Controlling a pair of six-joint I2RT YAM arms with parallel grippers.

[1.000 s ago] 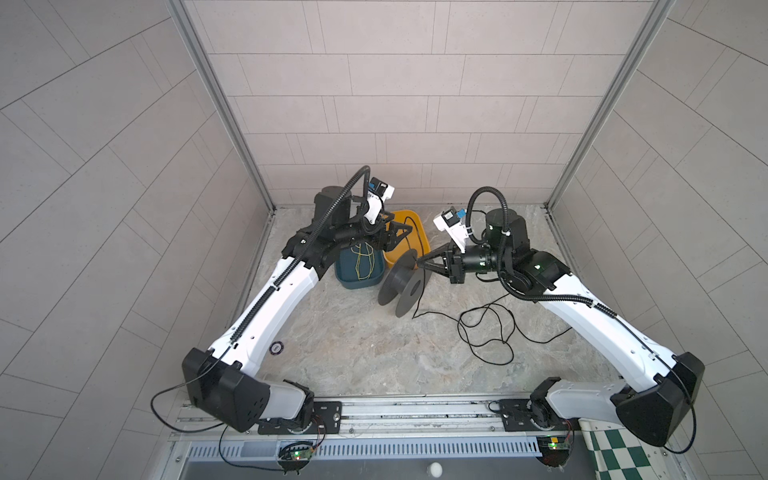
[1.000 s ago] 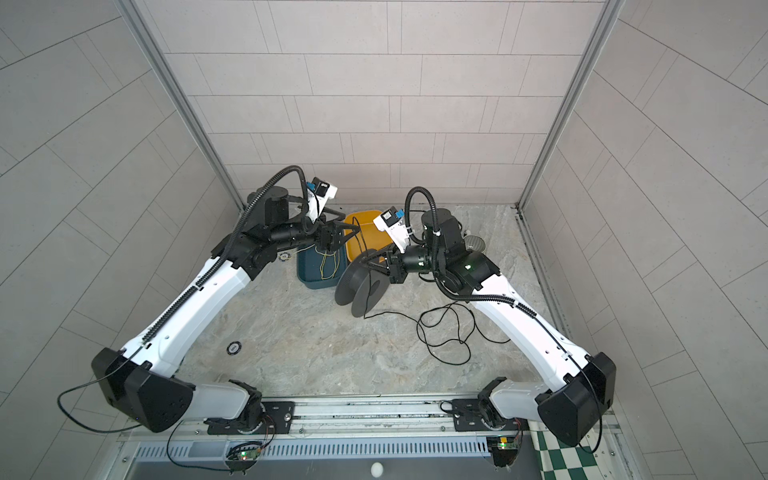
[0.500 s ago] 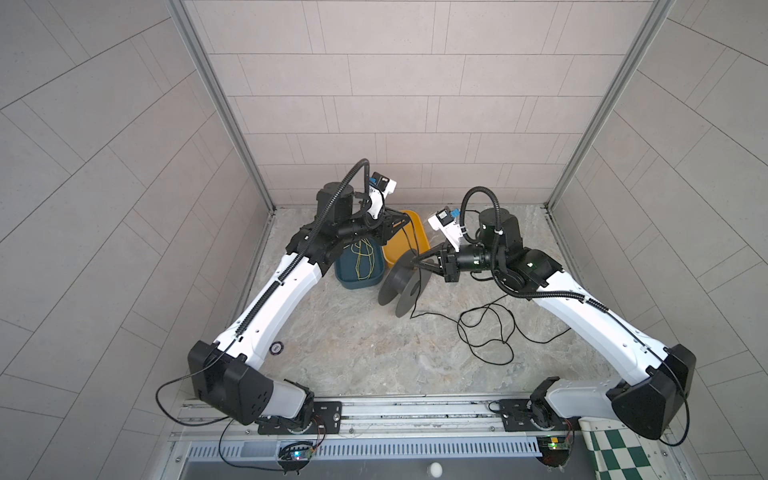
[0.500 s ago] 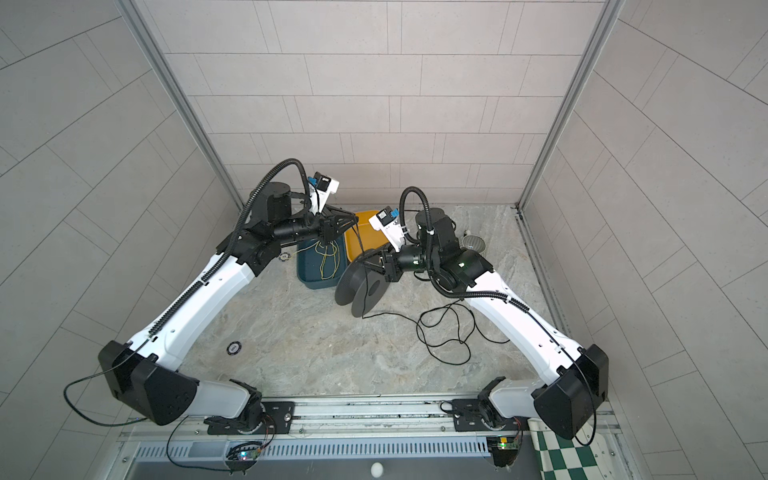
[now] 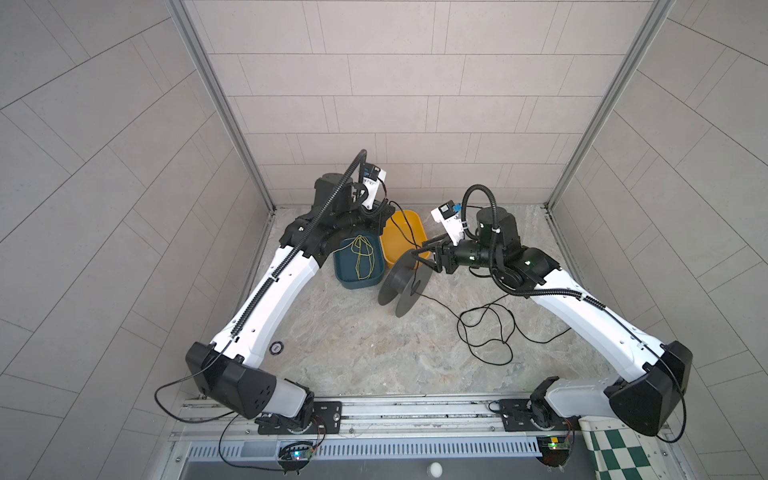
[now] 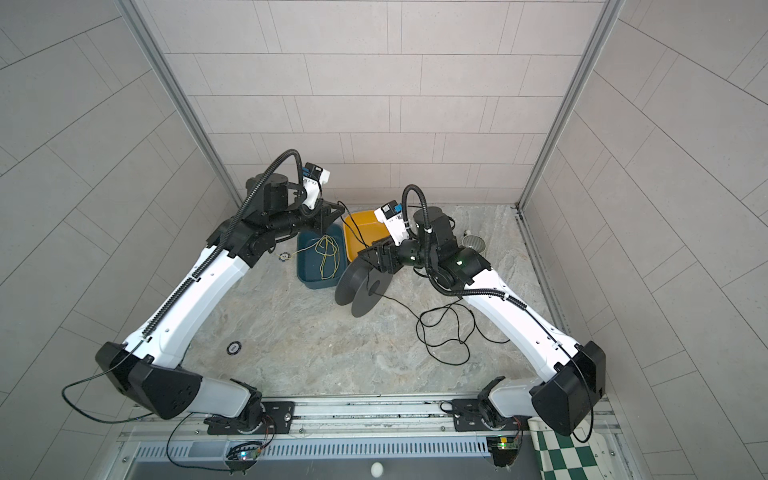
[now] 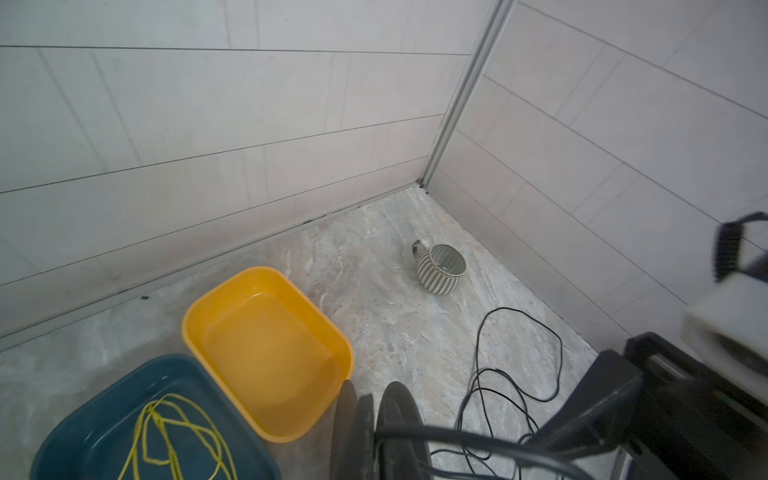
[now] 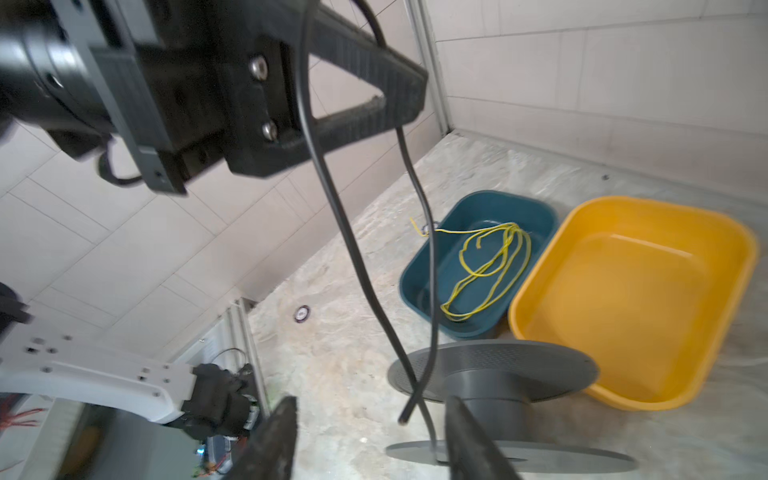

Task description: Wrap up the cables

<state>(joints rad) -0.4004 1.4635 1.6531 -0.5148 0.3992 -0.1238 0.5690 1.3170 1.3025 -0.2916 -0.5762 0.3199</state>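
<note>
Near the surface's back edge, the left gripper [image 8: 409,97] is pinching the black cable [image 8: 358,266] in fully closed jaws. Just over the grey spool [image 5: 397,286], the right gripper [image 8: 371,401] is holding its jaws wide around the cable's dangling end, gripping nothing. Loose loops are lying between spool and right edge; a round disc [image 5: 277,348] near the left edge is showing a mark too small to read.

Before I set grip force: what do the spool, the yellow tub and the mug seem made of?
Spool: probably plastic, matte dark grey, finely textured flange. Yellow tub: plastic, smooth, slightly glossy, rounded moulded corners. Mug: likely glazed ceramic, striped, with a sheen inside.
</note>
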